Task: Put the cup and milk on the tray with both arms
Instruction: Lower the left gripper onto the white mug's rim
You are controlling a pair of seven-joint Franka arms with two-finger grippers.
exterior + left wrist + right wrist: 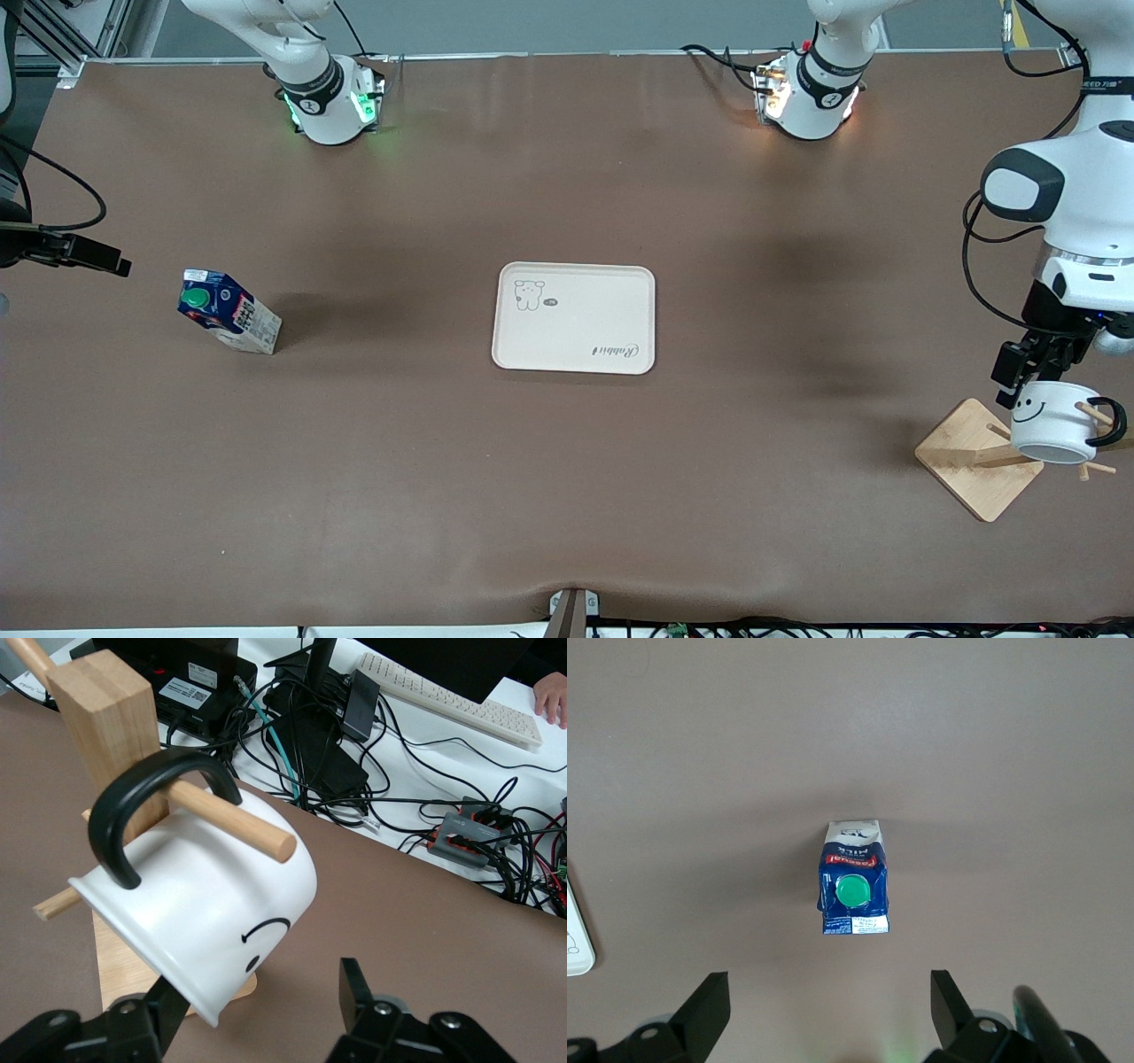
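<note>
Both pickups are pending: my left tool [257, 1019], fingers apart, seems to straddle the cup [1054, 424] on its rack peg [232, 820], while my right tool [828, 1010] hangs open over the milk [229, 312] on the tabletop [567, 487], the tray [574, 316] bare, so next I close and lift.

We seem to be in a robotics lab: two large white jointed arms [1076, 186] are bolted to a brown-covered table [567, 478], beside which lie tangled black cables [354, 744], a white keyboard [452, 695] and electronic boxes [190, 682].
</note>
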